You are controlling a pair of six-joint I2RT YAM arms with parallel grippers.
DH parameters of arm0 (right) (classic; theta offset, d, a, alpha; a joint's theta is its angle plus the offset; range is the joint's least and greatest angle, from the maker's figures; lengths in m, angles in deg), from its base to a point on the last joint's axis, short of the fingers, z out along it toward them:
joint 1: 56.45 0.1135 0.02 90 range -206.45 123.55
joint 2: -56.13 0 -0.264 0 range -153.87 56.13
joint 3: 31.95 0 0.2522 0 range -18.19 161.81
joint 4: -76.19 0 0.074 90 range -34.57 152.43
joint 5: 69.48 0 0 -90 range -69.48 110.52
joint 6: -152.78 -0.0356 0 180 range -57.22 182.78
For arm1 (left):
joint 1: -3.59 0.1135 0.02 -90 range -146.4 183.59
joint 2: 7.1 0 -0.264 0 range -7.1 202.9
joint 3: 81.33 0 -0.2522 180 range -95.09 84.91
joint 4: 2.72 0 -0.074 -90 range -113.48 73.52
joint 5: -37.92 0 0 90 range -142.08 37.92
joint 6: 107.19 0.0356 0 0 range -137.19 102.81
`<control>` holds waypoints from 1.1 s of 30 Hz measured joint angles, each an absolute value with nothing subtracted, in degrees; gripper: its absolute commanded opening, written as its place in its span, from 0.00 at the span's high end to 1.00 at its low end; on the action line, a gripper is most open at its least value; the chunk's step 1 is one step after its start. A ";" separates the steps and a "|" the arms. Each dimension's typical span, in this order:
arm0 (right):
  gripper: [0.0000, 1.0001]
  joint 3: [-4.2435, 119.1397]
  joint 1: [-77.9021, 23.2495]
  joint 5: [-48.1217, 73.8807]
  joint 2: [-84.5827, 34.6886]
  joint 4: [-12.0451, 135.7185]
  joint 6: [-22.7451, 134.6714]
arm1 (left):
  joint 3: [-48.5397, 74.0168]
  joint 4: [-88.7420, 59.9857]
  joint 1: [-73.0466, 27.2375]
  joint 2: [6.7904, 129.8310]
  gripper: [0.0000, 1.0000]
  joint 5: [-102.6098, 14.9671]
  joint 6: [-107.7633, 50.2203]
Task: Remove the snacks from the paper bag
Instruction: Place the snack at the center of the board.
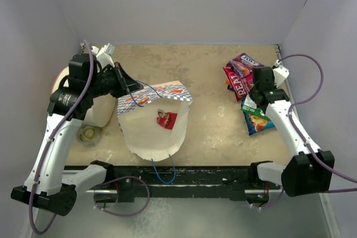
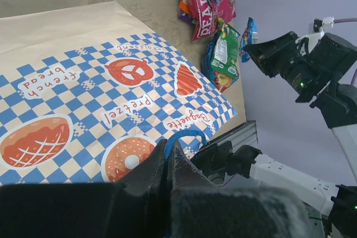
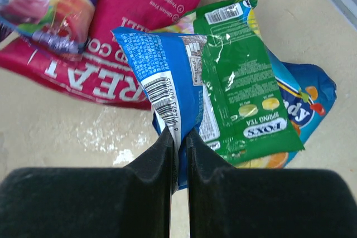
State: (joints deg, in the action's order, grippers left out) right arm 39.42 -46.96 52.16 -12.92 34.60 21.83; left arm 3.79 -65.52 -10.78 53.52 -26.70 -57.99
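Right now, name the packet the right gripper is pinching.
The blue barcode packet: the right gripper is shut on its edge. The green packet and magenta packet lie free.

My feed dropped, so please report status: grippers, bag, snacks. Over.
Left gripper shut on blue cord handle of paper bag. Right gripper shut on blue packet beside the snack pile. One red packet on bag's cream inside. No obstruction seen.
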 measured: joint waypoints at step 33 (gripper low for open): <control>0.40 38.98 -56.62 41.58 -12.75 42.95 23.64 | 3.06 -65.43 -10.78 54.88 1.00 -25.32 -56.85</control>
State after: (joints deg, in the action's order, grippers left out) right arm 38.98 -56.62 41.58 -12.75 42.95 23.64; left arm 3.06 -65.43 -10.78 54.88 -25.32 -56.85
